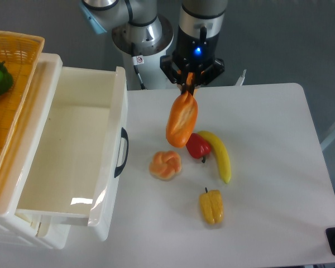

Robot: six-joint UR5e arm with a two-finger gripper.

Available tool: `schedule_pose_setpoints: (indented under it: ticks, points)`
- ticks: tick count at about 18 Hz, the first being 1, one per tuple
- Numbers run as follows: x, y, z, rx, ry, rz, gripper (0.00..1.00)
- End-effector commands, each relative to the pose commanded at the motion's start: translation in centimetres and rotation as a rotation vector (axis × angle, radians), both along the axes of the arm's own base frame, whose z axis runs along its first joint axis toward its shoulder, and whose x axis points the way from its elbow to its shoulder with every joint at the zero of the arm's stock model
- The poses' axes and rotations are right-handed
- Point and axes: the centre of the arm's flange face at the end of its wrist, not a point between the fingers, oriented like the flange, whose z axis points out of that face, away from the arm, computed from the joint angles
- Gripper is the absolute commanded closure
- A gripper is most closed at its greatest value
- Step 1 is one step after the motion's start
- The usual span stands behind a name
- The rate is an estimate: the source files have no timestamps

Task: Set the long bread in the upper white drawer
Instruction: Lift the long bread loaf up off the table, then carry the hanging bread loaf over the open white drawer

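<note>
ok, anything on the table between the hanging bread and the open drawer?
No. In the fixed camera view the stretch of table between the long bread and the upper white drawer is bare. The round bun lies lower, below the bread.

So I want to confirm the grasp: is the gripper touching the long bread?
Touching. The fixed camera shows the gripper clamped on the top end of the long bread, which hangs from it.
</note>
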Motion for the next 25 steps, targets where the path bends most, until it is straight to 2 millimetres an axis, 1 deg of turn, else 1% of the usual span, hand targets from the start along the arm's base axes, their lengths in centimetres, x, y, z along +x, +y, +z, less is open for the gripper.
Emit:
schedule_pose_setpoints:
  ticks: [3, 8, 10, 11, 13, 15, 17, 20, 25]
  points:
    - [0.9, 0.6, 1.3, 0.031, 0.007, 0.007, 1.0]
    - [3.2, 2.9, 1.3, 0.041, -0.009, 0.049, 1.0]
    - [4.1, 4.2, 1.3, 0.058, -0.004, 0.061, 1.0]
    - [4.4, 4.8, 1.0, 0.064, -0.009, 0.071, 1.0]
    - [6.0, 6.4, 0.4, 0.067, -0.012, 0.055, 1.0]
    - [6.4, 7.4, -0.1, 0.068, -0.014, 0.039, 1.0]
    - [7.7, 8.6, -0.6, 0.06, -0.027, 0.026, 1.0]
    - [9.9, 10.1, -0.6, 0.078, -0.026, 0.014, 1.0]
    - [12.3, 11.9, -1.5, 0.065, -0.05, 0.0, 1.0]
